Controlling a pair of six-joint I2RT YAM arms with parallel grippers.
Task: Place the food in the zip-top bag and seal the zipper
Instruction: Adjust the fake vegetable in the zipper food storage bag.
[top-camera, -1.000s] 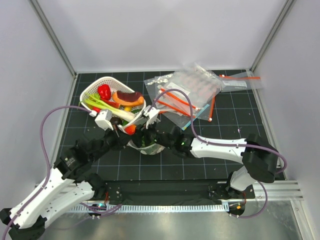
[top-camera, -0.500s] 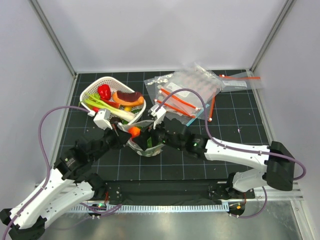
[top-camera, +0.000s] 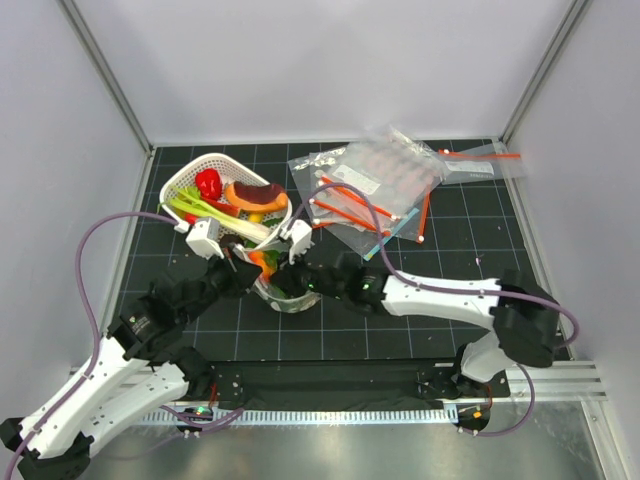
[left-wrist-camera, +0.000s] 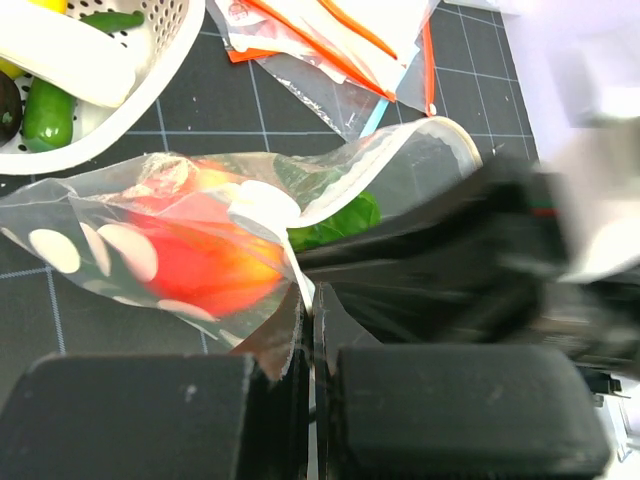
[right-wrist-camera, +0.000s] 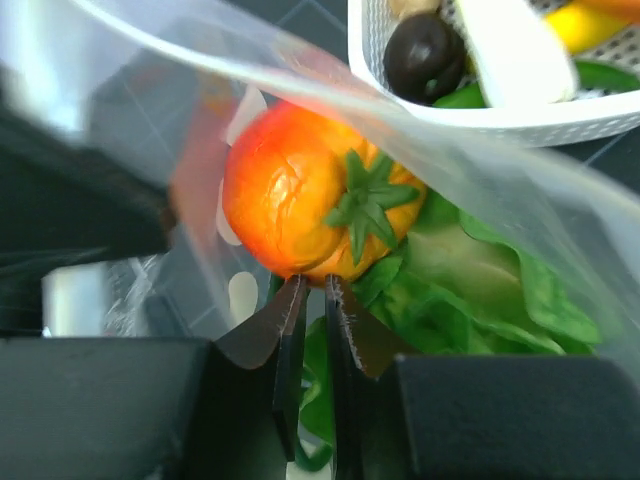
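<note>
Food looks loaded, sealing not begun. The zip-top bag (left-wrist-camera: 420, 150) is held upright above the table (top-camera: 330, 335) just off the white basket's (top-camera: 178, 178) near rim, mouth gaping. Thru the dotted film I see the toy tomato (right-wrist-camera: 290, 200) right at the mouth w/ the lettuce head (right-wrist-camera: 480, 290) beside it, deeper in. Whether the tomato is fully past the lip I can't tell; it may need a nudge. My left gripper (left-wrist-camera: 310, 300) is clamped tight on a fold of the bag's edge, holding that side of the mouth up. My right gripper (right-wrist-camera: 312, 290) is drawn down to a thin slit, tips at the tomato's underside, on the side away from the basket; can't tell if any film is caught betw. the fingers. Left to do, as I judge it: settle the tomato in, flatten the mouth, run the zipper (left-wrist-camera: 455, 135) closed end to end, since it stands curled open now. Room is tight on the basket side: the rim is just beside the bag and both my wrists crowd there, so a sweep twd the basket risks a bump. To the basket's right sits a pile of plain bags (top-camera: 372, 185) w/ red-orange strips, near enough to snag. The open stretch of table on the basket's near side, twd my bases, is where I'd drag the bag to press the seal.
</note>
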